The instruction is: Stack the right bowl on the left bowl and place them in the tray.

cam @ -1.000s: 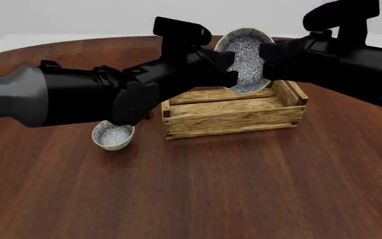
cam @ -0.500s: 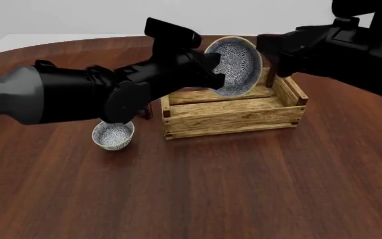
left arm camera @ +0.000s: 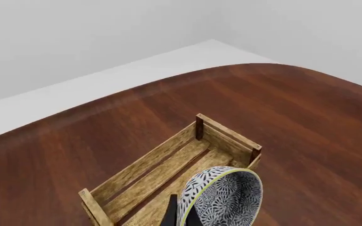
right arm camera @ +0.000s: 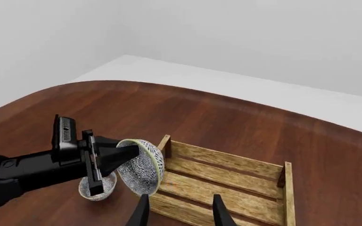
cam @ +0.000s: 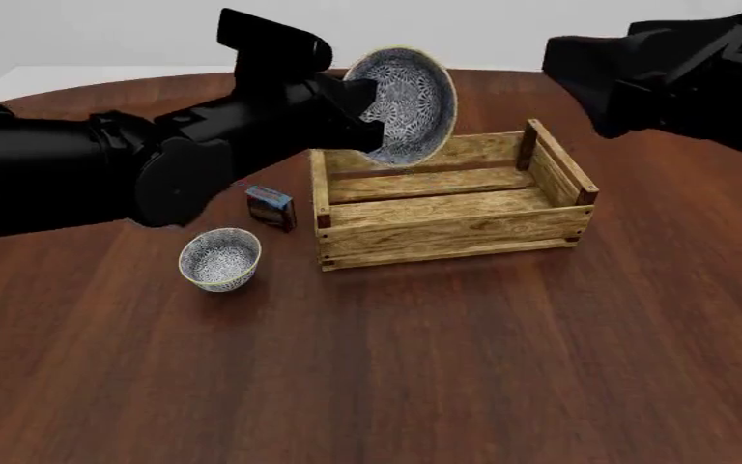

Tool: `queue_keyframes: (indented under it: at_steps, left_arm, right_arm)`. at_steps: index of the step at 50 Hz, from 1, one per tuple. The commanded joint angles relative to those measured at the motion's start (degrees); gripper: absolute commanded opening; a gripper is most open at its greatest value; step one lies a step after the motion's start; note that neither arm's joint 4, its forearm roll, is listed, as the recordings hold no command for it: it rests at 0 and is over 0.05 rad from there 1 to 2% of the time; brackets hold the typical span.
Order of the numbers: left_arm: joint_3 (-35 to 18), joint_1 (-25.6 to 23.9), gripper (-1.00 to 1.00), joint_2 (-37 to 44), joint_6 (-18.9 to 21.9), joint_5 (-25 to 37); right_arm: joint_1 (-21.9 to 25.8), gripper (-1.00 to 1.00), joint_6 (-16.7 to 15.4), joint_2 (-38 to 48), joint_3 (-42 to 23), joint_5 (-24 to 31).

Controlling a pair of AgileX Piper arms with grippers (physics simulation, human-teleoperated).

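My left gripper (cam: 366, 116) is shut on the rim of the right bowl (cam: 406, 104), a white bowl with a blue-grey pattern. It holds the bowl tilted on its side, in the air above the back left corner of the tray (cam: 448, 237), a light wooden slat crate. The left wrist view shows this bowl (left arm camera: 224, 197) over the tray (left arm camera: 143, 165). The left bowl (cam: 220, 258) stands upright on the table, left of the tray. My right gripper (right arm camera: 179, 214) is open and empty, off to the right of the tray, looking at the held bowl (right arm camera: 142, 167).
A small blue-red box (cam: 270, 206) stands on the table between the left bowl and the tray's left end. The right arm (cam: 661, 72) hangs above the tray's right end. The brown table's curved far edge lies behind the tray.
The right gripper has drawn back to the right, away from the bowl. The left gripper has carried the bowl to the left and a little up. The box now shows.
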Motion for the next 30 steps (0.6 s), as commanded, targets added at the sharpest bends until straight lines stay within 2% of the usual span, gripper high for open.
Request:
queue_keyframes:
  at_steps: [1,16,18,23,30]
  left_arm:
    - [2.09,2.43,-1.00,-4.53,1.05,1.16]
    - [4.93,3.01,-1.00,-11.51,4.55,5.76]
    - [4.65,2.65,-1.00,-11.98,3.53,7.08]
    - [4.67,5.33,-1.00,-13.91,4.60,8.76]
    - [5.30,5.95,-1.00,-15.60,4.77,10.74]
  right_arm:
    - [-0.66,1.00,0.08,-0.97,0.03,0.32]
    - [-0.89,1.00,0.07,1.30,0.08,-1.03]
    - [-0.62,1.00,0.15,1.60,0.08,-1.16]
    - [-0.48,1.00,-0.02,2.21,0.28,-1.65]
    - [-0.41,1.00,-0.05,2.93,0.25,-1.97]
